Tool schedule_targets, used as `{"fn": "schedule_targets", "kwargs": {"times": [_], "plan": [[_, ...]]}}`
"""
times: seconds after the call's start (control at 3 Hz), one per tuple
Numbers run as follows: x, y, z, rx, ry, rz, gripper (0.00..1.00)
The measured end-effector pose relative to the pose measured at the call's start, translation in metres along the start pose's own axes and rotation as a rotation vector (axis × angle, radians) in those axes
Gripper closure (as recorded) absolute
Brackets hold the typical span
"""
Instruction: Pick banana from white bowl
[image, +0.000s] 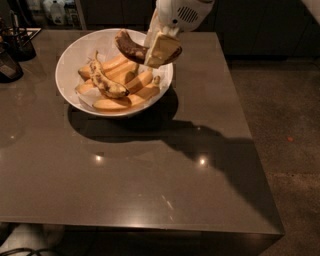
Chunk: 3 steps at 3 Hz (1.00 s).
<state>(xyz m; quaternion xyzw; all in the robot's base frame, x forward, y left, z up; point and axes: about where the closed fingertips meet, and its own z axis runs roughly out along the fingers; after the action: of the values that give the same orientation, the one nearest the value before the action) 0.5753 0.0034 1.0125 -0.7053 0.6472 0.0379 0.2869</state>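
The dark, brown-black banana (129, 47) hangs in the air above the right side of the white bowl (75, 50), tilted, its blackened end to the upper left. My gripper (159, 49) comes down from the top of the camera view and is shut on this banana, its cream fingers (162, 50) around the banana's right half. The bowl stands on the table at the back left and holds a yellower speckled banana (106, 81) and several pale orange-yellow pieces (127, 95).
The bowl sits on a dark glossy table (150, 175) whose right edge borders bare floor (280, 115). Dark items (15, 47) stand at the table's far left corner. The arm's shadow lies across the table's middle right.
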Motion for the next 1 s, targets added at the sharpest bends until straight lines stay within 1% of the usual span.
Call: {"fn": "schedule_targets", "kwargs": {"times": [0.33, 0.67, 1.0], "plan": [[-0.022, 0.016, -0.007, -0.062, 0.005, 0.027, 1.0], [-0.043, 0.044, -0.011, -0.139, 0.001, 0.074, 1.0], [-0.057, 0.07, -0.008, -0.218, -0.029, 0.114, 1.0]]}}
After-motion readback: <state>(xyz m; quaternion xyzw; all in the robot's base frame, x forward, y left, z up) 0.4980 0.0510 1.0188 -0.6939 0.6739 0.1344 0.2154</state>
